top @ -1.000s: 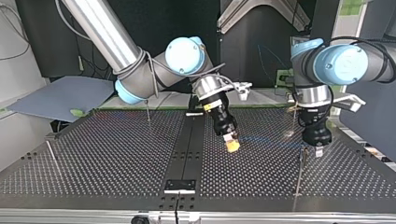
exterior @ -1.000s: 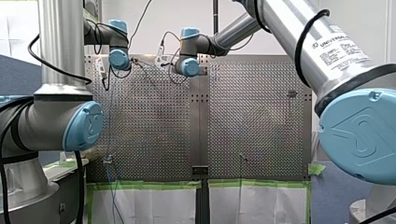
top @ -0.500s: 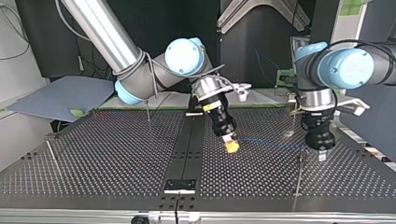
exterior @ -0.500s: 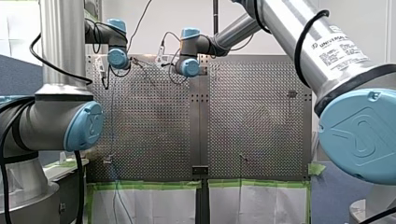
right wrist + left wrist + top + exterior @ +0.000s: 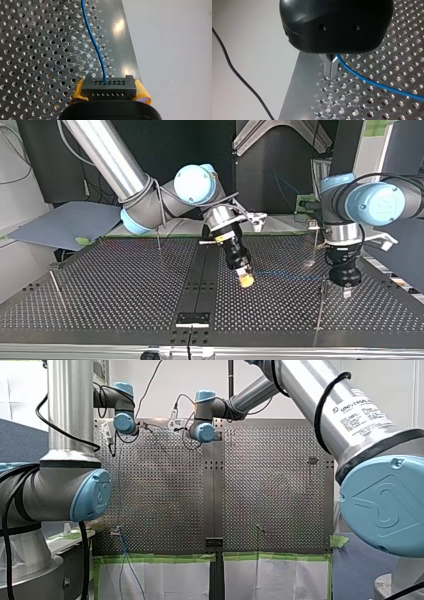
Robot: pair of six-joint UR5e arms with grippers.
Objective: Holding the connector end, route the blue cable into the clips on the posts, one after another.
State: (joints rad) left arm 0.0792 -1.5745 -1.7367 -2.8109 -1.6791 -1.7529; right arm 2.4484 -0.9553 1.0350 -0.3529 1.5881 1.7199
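A: R tool, status?
B: On my right gripper [image 5: 109,90], yellow pads [image 5: 78,92] clamped on black rectangular multi-hole connector [image 5: 109,86], held above perforated metal table [image 5: 37,50], just beside centre strip in top view. A thin blue cable [image 5: 93,37] exits connector, runs across to my left gripper [image 5: 332,73].
A: L tool?
B: Its metal fingers [image 5: 328,68] pressed together, cable emerging at their root, so appears nipped. Sits just beside thin upright metal post [image 5: 320,312] at top view's right.
A: Clipped?
B: Clip too small to read.
A: Risks?
B: Judgement: span looks tight. Cable riding beside clip mouth = missed clip. Fingers that near post: contact could bend it. Excess tension may twist connector in pads.
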